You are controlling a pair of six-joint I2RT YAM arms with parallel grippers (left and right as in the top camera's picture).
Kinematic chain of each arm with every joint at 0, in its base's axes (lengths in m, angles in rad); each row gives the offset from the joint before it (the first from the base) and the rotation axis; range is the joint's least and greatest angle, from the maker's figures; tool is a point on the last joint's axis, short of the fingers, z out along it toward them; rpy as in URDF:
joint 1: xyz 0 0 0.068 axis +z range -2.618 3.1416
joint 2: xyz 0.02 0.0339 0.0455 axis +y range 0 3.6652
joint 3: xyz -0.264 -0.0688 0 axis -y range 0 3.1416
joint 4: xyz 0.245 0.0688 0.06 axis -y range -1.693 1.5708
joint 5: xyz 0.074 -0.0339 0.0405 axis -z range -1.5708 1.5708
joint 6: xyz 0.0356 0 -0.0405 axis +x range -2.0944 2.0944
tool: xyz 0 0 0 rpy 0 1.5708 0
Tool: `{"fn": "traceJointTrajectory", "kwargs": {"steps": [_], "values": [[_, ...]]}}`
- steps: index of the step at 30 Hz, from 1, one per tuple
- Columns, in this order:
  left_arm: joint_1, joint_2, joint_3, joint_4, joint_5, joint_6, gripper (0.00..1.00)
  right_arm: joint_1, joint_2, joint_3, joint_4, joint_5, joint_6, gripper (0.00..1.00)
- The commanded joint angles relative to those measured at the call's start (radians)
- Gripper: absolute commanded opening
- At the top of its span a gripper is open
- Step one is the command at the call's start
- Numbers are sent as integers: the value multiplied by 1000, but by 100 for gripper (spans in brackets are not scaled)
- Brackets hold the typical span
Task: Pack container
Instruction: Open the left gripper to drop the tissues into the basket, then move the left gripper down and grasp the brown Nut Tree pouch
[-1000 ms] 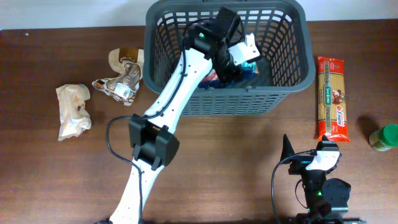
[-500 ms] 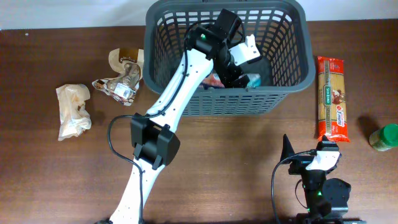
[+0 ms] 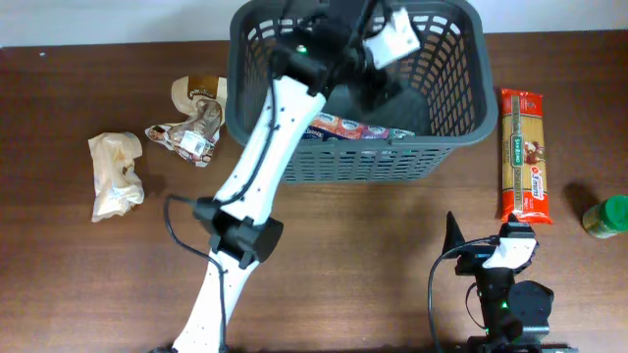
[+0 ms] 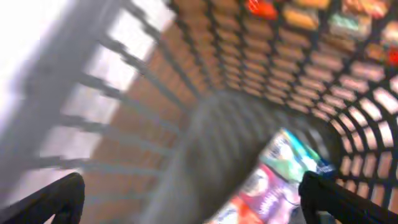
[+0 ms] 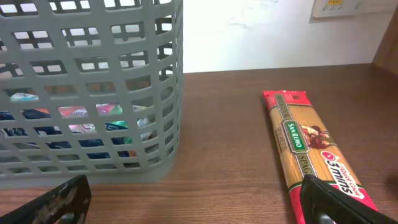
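The container (image 3: 446, 147) is a dark grey slotted basket at the far middle of the table. My left gripper (image 3: 378, 83) hangs open over its inside with nothing between its fingers. A colourful packet (image 3: 348, 127) lies on the basket floor by the near wall. The blurred left wrist view shows the left gripper (image 4: 193, 202) open above that packet (image 4: 273, 180) and the lattice wall (image 4: 249, 68). My right gripper (image 3: 486, 243) rests open near the table's front edge. In the right wrist view, the right gripper (image 5: 196, 205) is empty and faces the basket (image 5: 93, 93).
A long red spaghetti pack (image 3: 523, 157) (image 5: 311, 149) lies right of the basket, with a green-lidded jar (image 3: 608, 216) beyond it. Left of the basket lie a brown wrapped packet (image 3: 196, 118) and a pale crumpled bag (image 3: 116, 175).
My left gripper has opened and let the colourful packet go into the basket. It has then lifted and moved toward the basket's far side. The right arm has not moved.
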Motion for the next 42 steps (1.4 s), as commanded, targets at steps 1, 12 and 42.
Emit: {"fn": "traceJointTrajectory", "kwargs": {"steps": [1, 12, 42], "values": [[39, -102, 126, -17, -169, -114, 99, 9, -8, -7, -2, -12, 4, 99], [349, -248, 151, -313, -641, -454, 99, 9, -8, -7, -2, -12, 4, 99], [607, -64, 34, -362, -454, -423, 99, 9, -8, -7, -1, -12, 4, 99]]}}
